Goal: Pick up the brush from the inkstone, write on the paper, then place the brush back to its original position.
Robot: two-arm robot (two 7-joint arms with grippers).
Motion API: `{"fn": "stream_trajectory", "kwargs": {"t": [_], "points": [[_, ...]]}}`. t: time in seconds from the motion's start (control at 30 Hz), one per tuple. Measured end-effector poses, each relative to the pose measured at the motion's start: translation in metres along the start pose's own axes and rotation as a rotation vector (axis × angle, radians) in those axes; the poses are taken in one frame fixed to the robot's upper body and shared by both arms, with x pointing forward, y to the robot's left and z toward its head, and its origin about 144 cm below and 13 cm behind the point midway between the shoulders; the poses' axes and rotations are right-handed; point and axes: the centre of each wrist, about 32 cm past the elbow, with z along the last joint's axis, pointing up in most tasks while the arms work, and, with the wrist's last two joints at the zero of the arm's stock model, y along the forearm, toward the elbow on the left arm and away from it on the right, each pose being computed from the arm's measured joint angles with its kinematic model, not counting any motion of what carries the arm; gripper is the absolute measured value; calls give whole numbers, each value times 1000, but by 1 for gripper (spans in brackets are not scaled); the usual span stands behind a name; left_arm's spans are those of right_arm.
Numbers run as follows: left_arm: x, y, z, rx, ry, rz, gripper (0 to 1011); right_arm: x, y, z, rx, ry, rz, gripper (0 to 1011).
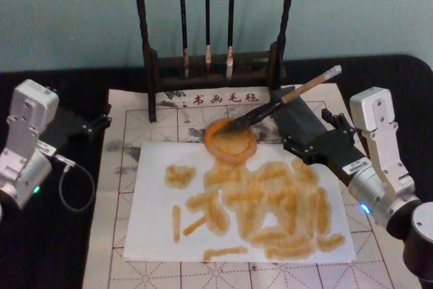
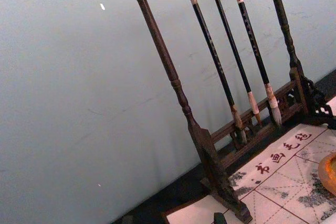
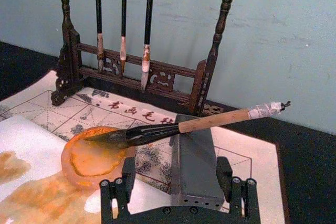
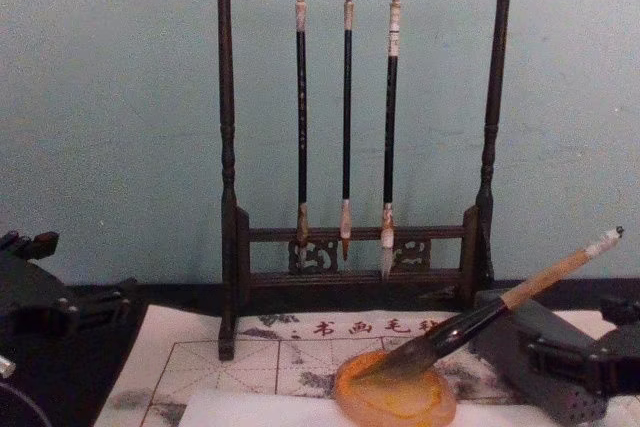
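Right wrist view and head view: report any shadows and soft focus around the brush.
Right wrist view: the brush is fairly sharp, the grey block under it shaded on its near face. Head view: soft overall, orange strokes on the paper blurred; faint shadow beside the inkstone.

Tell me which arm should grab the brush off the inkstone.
Right. The right gripper sits open just beside the brush, whose handle slants toward it from the inkstone. The left gripper is parked across the mat.

L gripper (image 1: 101, 121) empty, parked at far left; R gripper (image 1: 308, 133) jaws apart, empty, at right
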Motion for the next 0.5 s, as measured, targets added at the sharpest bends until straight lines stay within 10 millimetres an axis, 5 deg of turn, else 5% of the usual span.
{"fn": "stream_trajectory", "kwargs": {"t": [0.5], "points": [[0, 0, 0, 0, 0, 0, 1001, 0, 0, 0, 0, 1, 0, 1000]]}}
